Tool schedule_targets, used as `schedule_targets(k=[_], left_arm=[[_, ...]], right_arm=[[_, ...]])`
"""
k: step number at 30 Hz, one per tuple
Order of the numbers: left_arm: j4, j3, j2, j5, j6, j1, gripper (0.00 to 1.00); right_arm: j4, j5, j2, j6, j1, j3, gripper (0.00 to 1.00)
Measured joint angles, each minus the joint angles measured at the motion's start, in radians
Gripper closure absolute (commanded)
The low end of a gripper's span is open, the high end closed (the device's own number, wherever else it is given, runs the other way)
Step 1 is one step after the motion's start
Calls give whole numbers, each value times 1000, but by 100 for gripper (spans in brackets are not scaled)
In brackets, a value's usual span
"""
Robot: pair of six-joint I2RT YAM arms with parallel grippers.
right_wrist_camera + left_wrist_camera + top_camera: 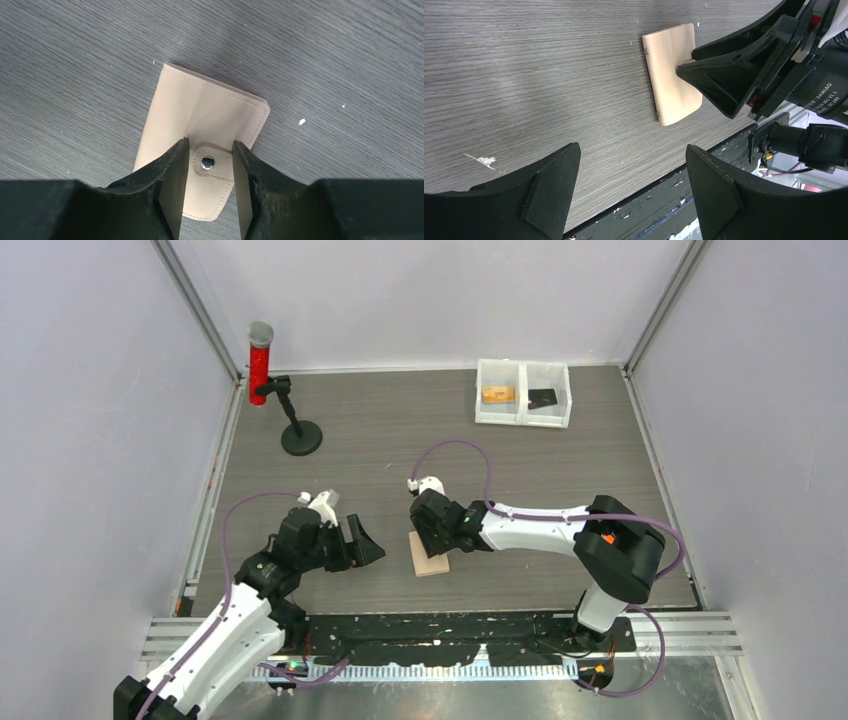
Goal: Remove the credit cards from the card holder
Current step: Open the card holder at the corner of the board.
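Our right gripper (210, 145), slightly spread, straddles the snap tab (212, 175) of the card holder (200, 110). We should pinch only the tab, then lift gently.

High overhead view, two close downward wrist views, sharing card holder (200, 115)

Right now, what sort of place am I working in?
Most likely an enclosed robot test cell in a lab: plain pale walls on metal frame posts box in a wood-grain table, with a white two-compartment bin and a red cylinder on a black stand.
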Motion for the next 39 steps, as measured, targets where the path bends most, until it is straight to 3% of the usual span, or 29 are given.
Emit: schedule_targets(k=[3,10,33,39], left_arm=[[4,0,8,5,-2,0,21],[37,0,78,22,-5,0,25],[220,-12,282,56,-43,0,24],[293,-3,364,106,-38,0,19]], right_arm=[[3,6,0,10,2,-2,62],[39,28,-5,44,3,-20,93],[156,-90,-139,-27,5,-114,95],[194,-136,-158,-80,5,-147,95]])
